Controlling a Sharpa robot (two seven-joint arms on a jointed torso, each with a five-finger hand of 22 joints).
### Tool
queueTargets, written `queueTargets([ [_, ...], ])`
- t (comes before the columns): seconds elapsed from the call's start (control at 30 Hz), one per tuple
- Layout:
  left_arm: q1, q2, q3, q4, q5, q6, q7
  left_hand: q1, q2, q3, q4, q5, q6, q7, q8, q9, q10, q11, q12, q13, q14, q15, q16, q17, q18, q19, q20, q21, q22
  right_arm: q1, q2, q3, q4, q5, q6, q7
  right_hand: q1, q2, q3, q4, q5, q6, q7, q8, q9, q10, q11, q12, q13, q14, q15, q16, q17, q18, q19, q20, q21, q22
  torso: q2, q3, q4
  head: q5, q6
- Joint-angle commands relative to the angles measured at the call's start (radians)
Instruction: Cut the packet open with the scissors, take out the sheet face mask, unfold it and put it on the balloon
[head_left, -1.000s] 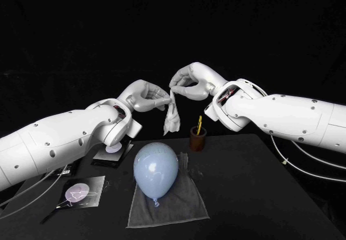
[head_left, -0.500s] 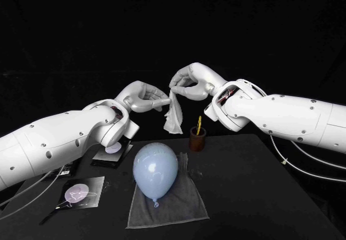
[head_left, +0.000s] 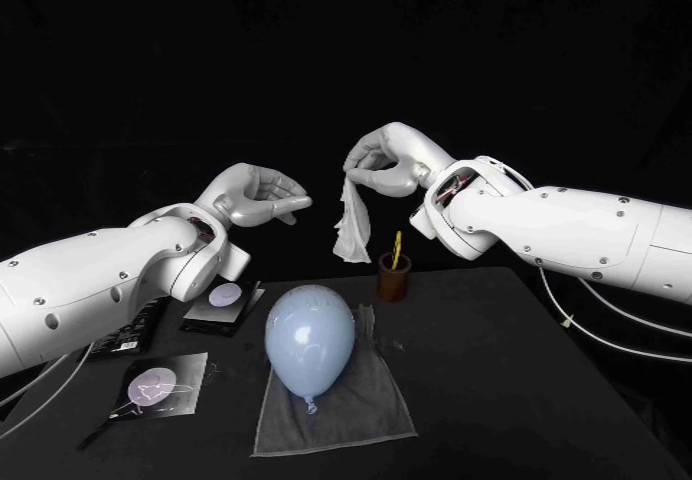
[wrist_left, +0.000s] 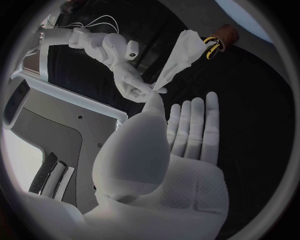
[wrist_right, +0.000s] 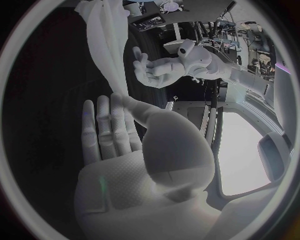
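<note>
The white sheet mask (head_left: 349, 225) hangs folded in the air above the table's back edge. My right hand (head_left: 378, 165) pinches its top end between thumb and fingers. The right wrist view shows the mask (wrist_right: 105, 45) running up from that pinch. My left hand (head_left: 257, 195) is off to the left of the mask, apart from it, holding nothing. In the left wrist view its fingers (wrist_left: 192, 122) are stretched out, and the mask (wrist_left: 179, 54) is beyond them. The pale blue balloon (head_left: 310, 340) lies on a grey cloth (head_left: 346, 415) below both hands.
A brown cup (head_left: 395, 279) holding yellow-handled scissors (head_left: 398, 246) stands at the back, right of the balloon. A cut packet (head_left: 224, 301) and another dark packet (head_left: 159, 386) lie at the left. A thin dark object (head_left: 133, 325) sits near them.
My left hand has let go of the mask and drawn away to the left. The mask now hangs from my right hand alone, which has stayed in place.
</note>
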Motion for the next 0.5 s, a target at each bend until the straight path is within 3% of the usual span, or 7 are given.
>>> queueTargets([
  [0.03, -0.009, -0.008, 0.001, 0.027, -0.003, -0.005, 0.034, 0.037, 0.012, 0.011, -0.013, 0.003, 0.027, -0.008, 0.034, 0.009, 0.022, -0.023, 0.025, 0.009, 0.035, -0.018, 0.028, 0.013, 0.011, 0.026, -0.012, 0.022, 0.012, 0.001, 0.004, 0.001, 0.000, -0.020, -0.034, -0.043, 0.010, 0.003, 0.003, 0.000, 0.006, 0.006, 0.000, 0.020, 0.102, -0.008, -0.001, 0.007, 0.002, 0.007, 0.003, 0.006, -0.001, 0.018, 0.007, 0.002, 0.004, 0.002, 0.000, 0.0001, -0.0002, 0.001, 0.002],
  [0.17, -0.023, -0.013, 0.001, 0.052, -0.026, 0.004, 0.036, 0.068, 0.021, 0.015, -0.004, 0.003, 0.065, -0.038, 0.066, 0.011, 0.077, -0.053, 0.060, 0.022, 0.085, -0.048, 0.072, 0.037, 0.011, 0.063, -0.037, 0.067, 0.038, 0.000, 0.007, 0.001, 0.001, -0.024, -0.041, -0.062, 0.011, 0.003, 0.003, 0.000, 0.006, 0.006, 0.000, 0.020, 0.102, -0.008, -0.001, 0.008, 0.002, 0.008, 0.003, 0.006, -0.002, 0.018, 0.008, 0.002, 0.004, 0.002, 0.000, -0.0003, -0.0008, 0.000, 0.002],
  [0.2, -0.029, -0.014, 0.001, 0.060, -0.036, 0.014, 0.035, 0.093, 0.029, 0.024, -0.003, 0.002, 0.093, -0.057, 0.077, 0.011, 0.119, -0.075, 0.078, 0.030, 0.122, -0.069, 0.101, 0.052, 0.011, 0.087, -0.056, 0.100, 0.057, 0.000, 0.008, 0.001, 0.002, -0.025, -0.042, -0.067, 0.011, 0.003, 0.003, 0.000, 0.006, 0.006, 0.000, 0.020, 0.102, -0.008, -0.001, 0.008, 0.002, 0.008, 0.003, 0.006, -0.002, 0.018, 0.008, 0.002, 0.004, 0.002, 0.000, -0.0006, -0.0010, -0.001, 0.002],
  [0.23, -0.032, -0.014, 0.001, 0.064, -0.040, 0.021, 0.035, 0.094, 0.029, 0.024, -0.003, 0.002, 0.093, -0.058, 0.077, 0.011, 0.119, -0.075, 0.078, 0.030, 0.122, -0.069, 0.101, 0.052, 0.011, 0.087, -0.056, 0.101, 0.057, 0.000, 0.008, 0.001, 0.003, -0.025, -0.043, -0.069, 0.011, 0.003, 0.003, 0.000, 0.006, 0.006, 0.000, 0.020, 0.102, -0.008, -0.001, 0.008, 0.002, 0.008, 0.003, 0.006, -0.002, 0.018, 0.008, 0.002, 0.004, 0.002, 0.000, -0.0008, -0.0012, -0.002, 0.003],
  [0.27, -0.036, -0.013, 0.001, 0.070, -0.045, 0.029, 0.035, 0.117, 0.041, 0.037, -0.004, 0.004, 0.124, -0.074, 0.083, 0.009, 0.149, -0.092, 0.081, 0.031, 0.163, -0.088, 0.126, 0.065, 0.013, 0.113, -0.072, 0.132, 0.075, 0.000, 0.008, 0.001, 0.004, -0.025, -0.044, -0.072, 0.011, 0.003, 0.003, 0.000, 0.006, 0.006, 0.000, 0.020, 0.102, -0.008, -0.001, 0.008, 0.002, 0.009, 0.003, 0.006, -0.002, 0.018, 0.008, 0.002, 0.004, 0.002, 0.001, -0.0007, -0.0017, -0.003, 0.003],
  [0.4, -0.053, -0.008, 0.001, 0.096, -0.058, 0.061, 0.034, 0.142, 0.055, 0.061, 0.007, 0.003, 0.161, -0.086, 0.041, -0.021, 0.199, -0.108, 0.010, 0.000, 0.245, -0.111, 0.161, 0.089, 0.009, 0.147, -0.113, 0.220, 0.130, 0.000, 0.005, 0.001, 0.008, -0.027, -0.048, -0.081, 0.011, 0.003, 0.003, 0.000, 0.006, 0.006, 0.000, 0.020, 0.102, -0.008, -0.001, 0.008, 0.002, 0.009, 0.003, 0.006, -0.002, 0.018, 0.008, 0.002, 0.004, 0.002, 0.001, -0.0001, -0.0018, -0.002, 0.002],
  [0.5, -0.063, -0.001, 0.001, 0.105, -0.060, 0.070, 0.028, 0.115, 0.052, 0.059, 0.009, 0.003, 0.147, -0.071, -0.021, -0.053, 0.228, -0.097, -0.070, -0.032, 0.276, -0.105, 0.155, 0.099, 0.005, 0.138, -0.119, 0.266, 0.163, 0.000, 0.005, 0.001, 0.012, -0.027, -0.050, -0.083, 0.012, 0.003, 0.003, -0.001, 0.006, 0.006, 0.000, 0.020, 0.102, -0.007, -0.001, 0.009, 0.003, 0.009, 0.002, 0.006, -0.002, 0.018, 0.008, 0.002, 0.005, 0.002, 0.000, 0.0012, -0.0004, -0.001, 0.002],
])
